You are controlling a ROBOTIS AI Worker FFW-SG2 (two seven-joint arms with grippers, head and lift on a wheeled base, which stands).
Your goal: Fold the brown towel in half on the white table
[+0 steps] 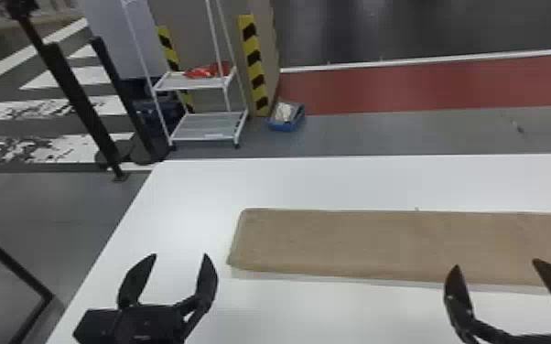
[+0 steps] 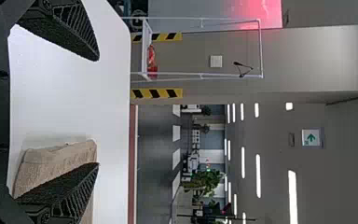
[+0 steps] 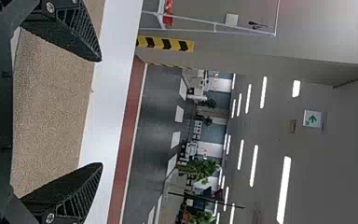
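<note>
Matt, rough brown towel [image 1: 380, 242] of cloth

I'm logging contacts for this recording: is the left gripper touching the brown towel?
Apart. The head view shows it: bare white table lies between the open fingers of the left gripper and the left end of the brown towel.

Left claw [image 1: 179, 256] and right claw [image 1: 495, 265] both hang spread wide.

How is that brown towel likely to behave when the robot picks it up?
The brown towel is probably floppy, being cloth. Its long, narrow shape might sag between grip points. The textured surface seems unlikely to be slippery.
</note>
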